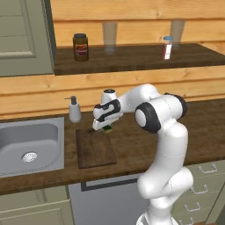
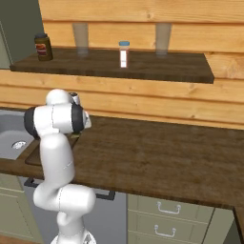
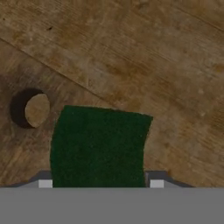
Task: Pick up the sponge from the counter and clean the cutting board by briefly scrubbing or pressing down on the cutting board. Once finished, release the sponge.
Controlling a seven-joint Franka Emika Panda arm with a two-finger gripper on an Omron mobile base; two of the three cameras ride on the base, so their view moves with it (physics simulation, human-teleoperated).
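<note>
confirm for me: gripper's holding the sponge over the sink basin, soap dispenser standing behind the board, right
Not quite. The gripper holds the sponge over the cutting board, not the sink; the left base view shows it. The soap dispenser does stand behind the board.

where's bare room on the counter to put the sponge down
Free: the long stretch of counter right of the arm, out to its end, and the near half of the cutting board. Crowded: the board's far end, with the gripper on the sponge, the soap dispenser beside it.

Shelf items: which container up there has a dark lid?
The brown jar at the shelf's left end; the small white bottle has a blue cap.
</note>
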